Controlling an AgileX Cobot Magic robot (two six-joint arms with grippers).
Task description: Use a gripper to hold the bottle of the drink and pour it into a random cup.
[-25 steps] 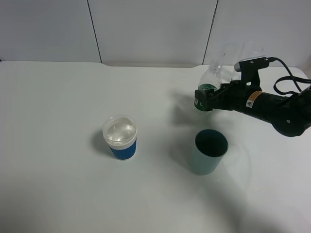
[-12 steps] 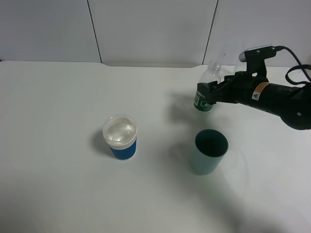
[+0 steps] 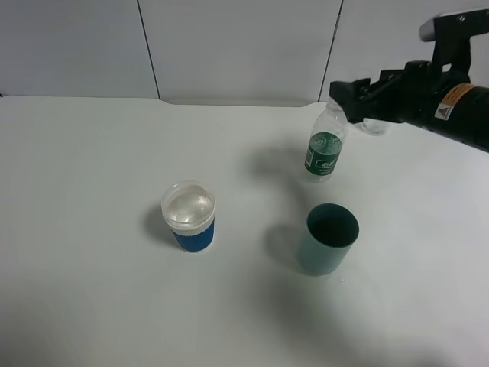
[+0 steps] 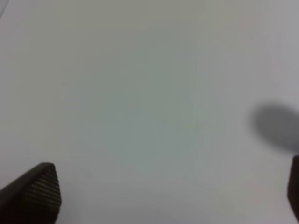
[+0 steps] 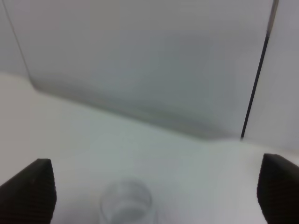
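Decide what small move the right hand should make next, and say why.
Probably raise the right hand up and back, away from the bottle. Its jaws stand open beside the bottle's neck, gripping nothing; the bottle stands on its own, and the blue-sleeved cup already seems to hold liquid. A sideways drift could topple the bottle.

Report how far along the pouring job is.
Done: the blue-sleeved cup looks full of clear liquid, and the drink bottle stands on the table, leaning slightly, behind the teal cup. In hand: nothing; the right tool is open above the bottle's neck, and the right wrist view shows wide jaws with the bottle mouth below. Left: probably just pulling the arm away.
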